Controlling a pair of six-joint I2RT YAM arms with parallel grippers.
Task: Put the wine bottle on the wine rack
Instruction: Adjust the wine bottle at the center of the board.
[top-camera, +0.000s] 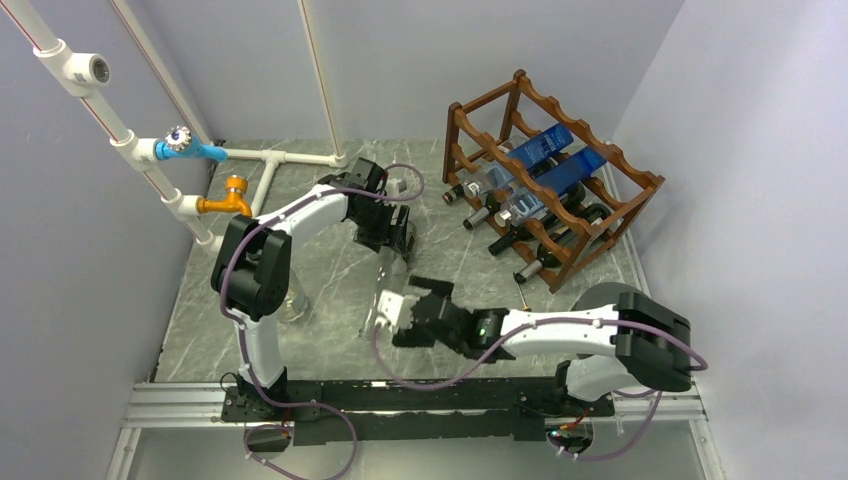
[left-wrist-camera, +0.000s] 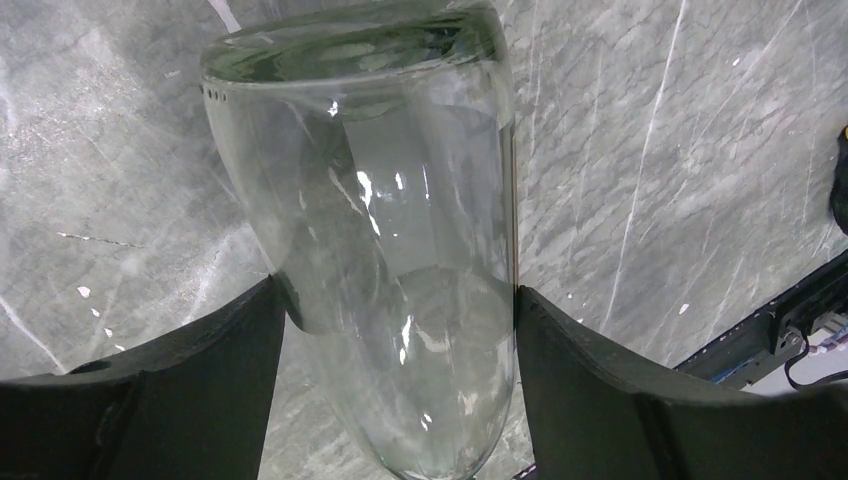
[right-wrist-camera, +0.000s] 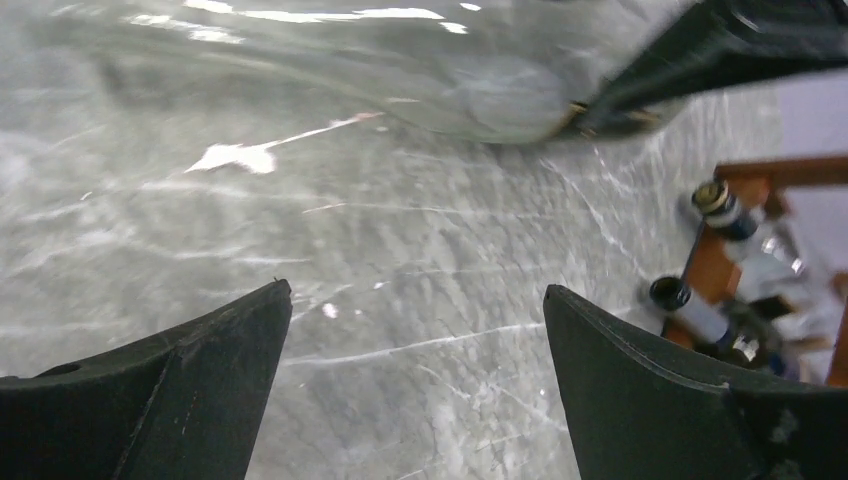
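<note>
A clear glass wine bottle (top-camera: 388, 280) hangs over the marble table between the two arms. My left gripper (top-camera: 385, 228) is shut on it. In the left wrist view both fingers (left-wrist-camera: 200, 350) press against the sides of the bottle (left-wrist-camera: 390, 200). My right gripper (top-camera: 408, 312) is open and empty, close by the bottle's near end. In the right wrist view (right-wrist-camera: 415, 290) only table lies between its fingers, and the bottle (right-wrist-camera: 400, 70) runs across the top. The dark reddish-brown wine rack (top-camera: 655, 180) stands at the back right, apart from both grippers, and shows at the right edge (right-wrist-camera: 712, 270).
The rack holds several bottles, two with blue labels (top-camera: 545, 165) and dark ones below, necks pointing left. A clear glass object (top-camera: 295, 305) stands by the left arm. White pipes with a blue fitting (top-camera: 195, 148) and an orange tap (top-camera: 228, 198) run along the back left wall.
</note>
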